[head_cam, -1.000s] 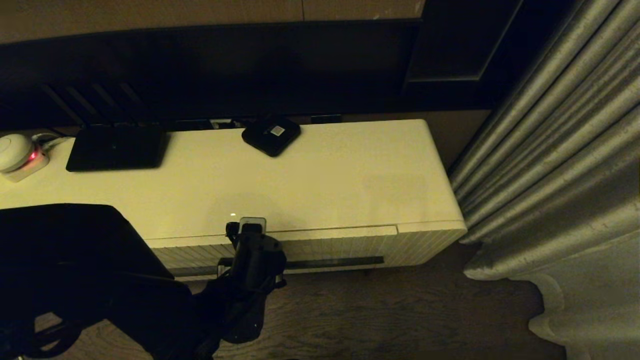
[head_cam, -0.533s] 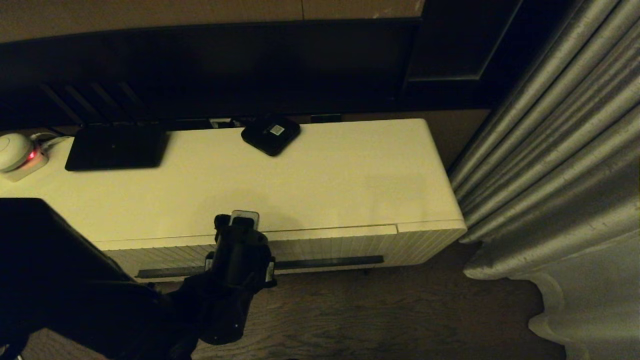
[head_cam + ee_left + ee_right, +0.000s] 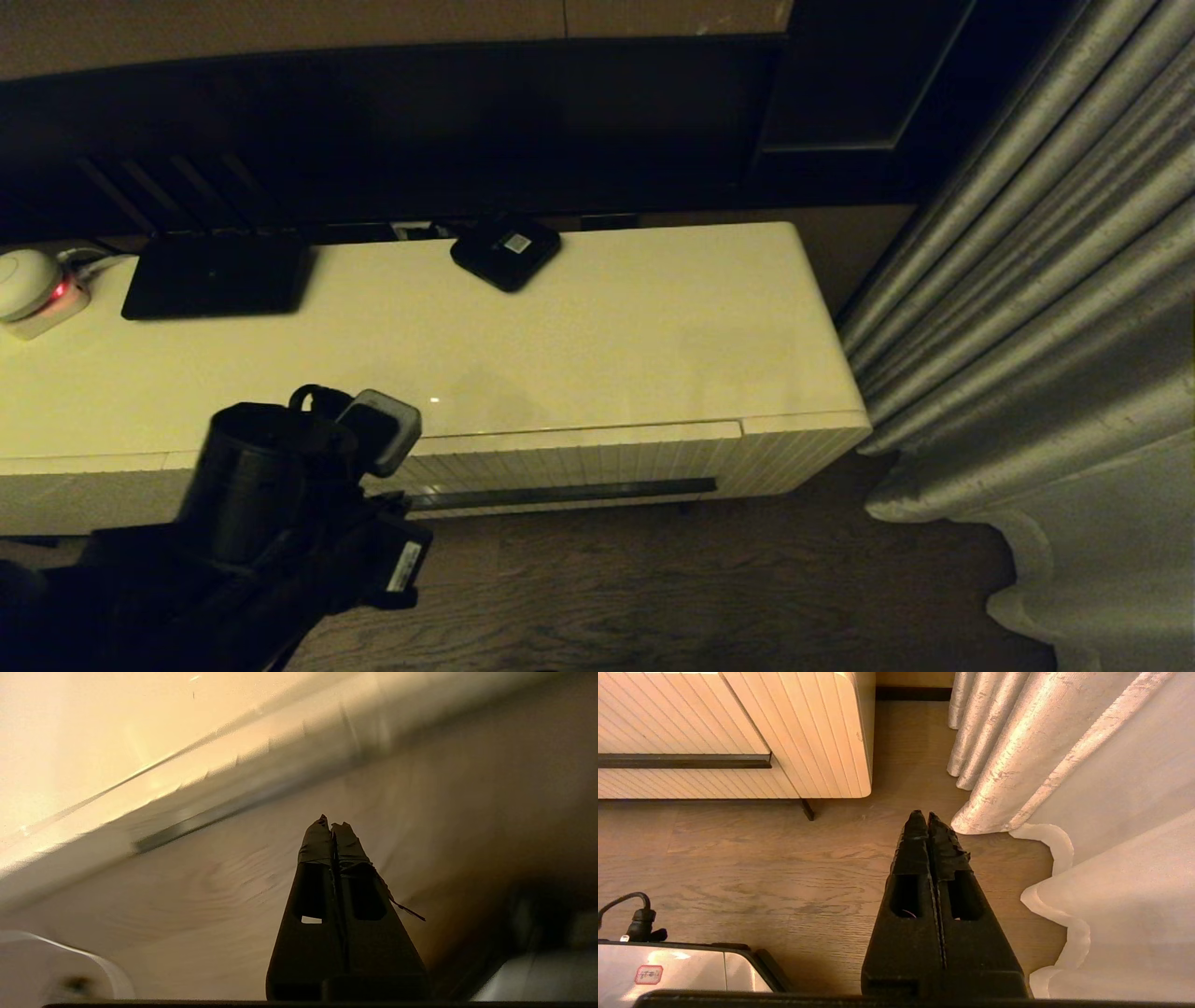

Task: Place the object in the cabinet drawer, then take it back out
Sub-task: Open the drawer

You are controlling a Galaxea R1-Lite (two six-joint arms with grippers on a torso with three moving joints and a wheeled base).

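Head view shows your left end effector (image 3: 373,439) low in front of the cabinet, just off the ribbed front of the drawer (image 3: 579,462), which sits fully pushed in. The left wrist view confirms that end effector (image 3: 331,826) is pinched shut with nothing between its pads, pointing at the floor (image 3: 210,891) below the drawer's dark strip (image 3: 187,828).

Your first problem is that the umbrella is in none of the views. It may be inside the shut drawer, but you cannot confirm that from here, so don't assume either half of the task is done.

Risks, judged from this pose: with the pads pressed together, any reach for the dark strip (image 3: 560,492) will only nudge the front, not hook it. Coming in at the slant seen in the wrist view, you could scrape the ribs or slide off the strip. Pull too hard and the shallow drawer may run out fast toward the robot.

Up on the bench, the router (image 3: 215,275) and small box (image 3: 506,250) sit well back from the drawer.

Your right end effector (image 3: 928,823) hangs shut and empty above the floor, between the cabinet's corner and the curtain (image 3: 1064,765).
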